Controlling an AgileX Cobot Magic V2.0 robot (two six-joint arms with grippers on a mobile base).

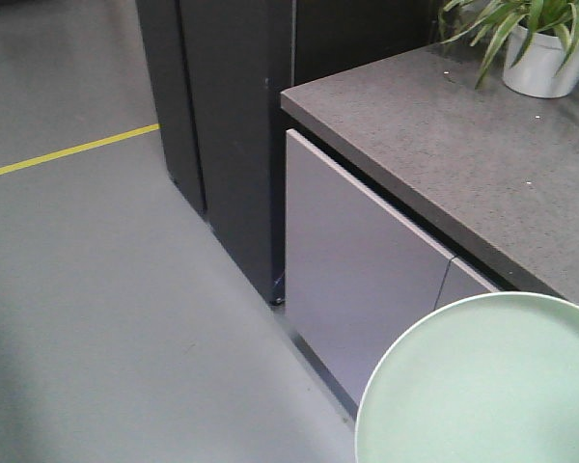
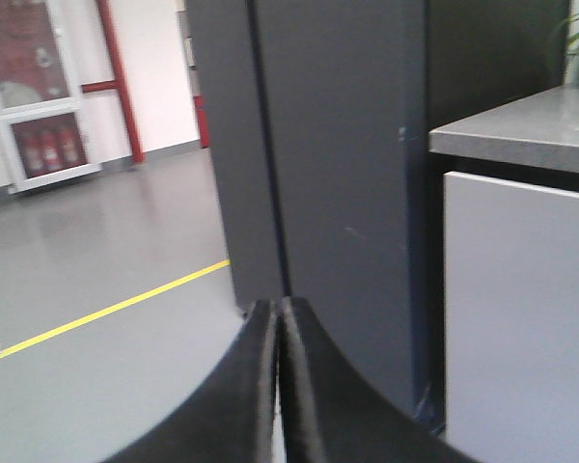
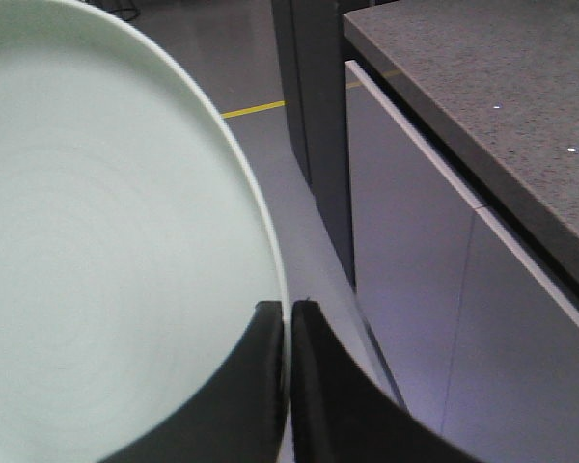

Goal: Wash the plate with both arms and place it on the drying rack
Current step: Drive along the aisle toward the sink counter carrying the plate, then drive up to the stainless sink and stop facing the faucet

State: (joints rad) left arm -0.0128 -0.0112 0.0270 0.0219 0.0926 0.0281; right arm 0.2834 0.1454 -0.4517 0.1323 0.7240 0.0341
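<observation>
Right gripper clamped on the rim of the plate — left gripper closed, its black fingers pressed flat together.

From the right wrist, the two dark fingers meet on the plate's thin upright edge, and the pale mint face spreads up and to the left, plain and matte. In the front view the plate fills the lower right corner, held off the ground in front of the pale cabinet doors and just below the edge of the speckled grey countertop. A potted plant in a white pot stands at the counter's far end. Beyond the left gripper stands a tall dark panel — and a yellow line crosses the grey floor.
</observation>
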